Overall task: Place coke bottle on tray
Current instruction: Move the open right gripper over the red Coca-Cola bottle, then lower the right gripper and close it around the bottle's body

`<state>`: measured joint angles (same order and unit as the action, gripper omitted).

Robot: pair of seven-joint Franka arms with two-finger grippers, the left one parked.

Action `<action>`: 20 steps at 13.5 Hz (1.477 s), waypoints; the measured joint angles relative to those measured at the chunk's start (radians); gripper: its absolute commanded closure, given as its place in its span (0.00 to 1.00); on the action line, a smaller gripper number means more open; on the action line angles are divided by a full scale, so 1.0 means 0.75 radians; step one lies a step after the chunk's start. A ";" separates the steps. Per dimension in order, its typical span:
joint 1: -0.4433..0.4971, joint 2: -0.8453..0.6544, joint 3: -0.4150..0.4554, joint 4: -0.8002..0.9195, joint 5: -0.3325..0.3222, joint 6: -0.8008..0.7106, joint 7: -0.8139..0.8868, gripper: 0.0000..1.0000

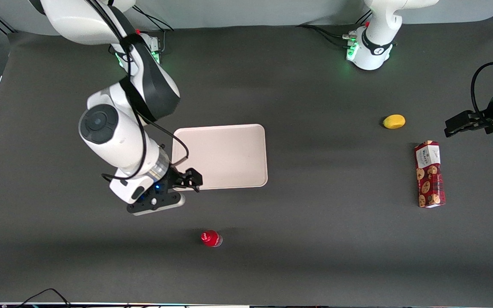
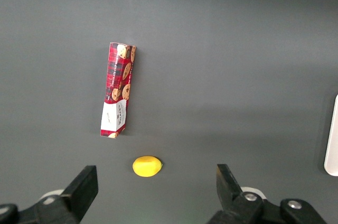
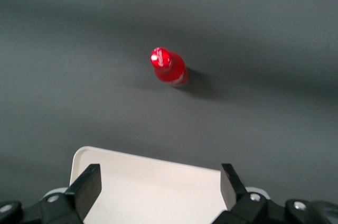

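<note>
The coke bottle (image 1: 211,238), small with a red cap and red label, stands upright on the dark table, nearer to the front camera than the tray. It also shows in the right wrist view (image 3: 169,67). The pale cream-pink tray (image 1: 229,149) lies flat at mid-table with nothing on it. My right gripper (image 1: 191,179) is open and empty. It hovers over the tray's near corner at the working arm's end, apart from the bottle. In the right wrist view the gripper (image 3: 160,179) has its jaws spread wide over the tray (image 3: 153,192).
A yellow lemon-like object (image 1: 394,121) and a long red cookie box (image 1: 429,174) lie toward the parked arm's end of the table. Both also show in the left wrist view, the lemon-like object (image 2: 147,166) and the box (image 2: 117,90).
</note>
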<state>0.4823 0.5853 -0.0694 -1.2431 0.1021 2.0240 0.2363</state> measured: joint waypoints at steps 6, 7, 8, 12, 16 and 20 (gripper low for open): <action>0.000 0.232 -0.010 0.076 0.000 0.162 0.039 0.00; 0.001 0.254 -0.010 0.099 0.000 0.170 0.040 0.00; 0.007 0.272 -0.010 0.128 0.000 0.178 0.040 0.00; 0.035 0.349 -0.040 0.201 0.000 0.239 0.044 0.00; 0.040 0.420 -0.079 0.227 0.000 0.313 0.044 0.00; 0.053 0.464 -0.086 0.278 0.000 0.346 0.044 0.00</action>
<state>0.5221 0.9334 -0.1342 -1.0343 0.1021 2.2832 0.2695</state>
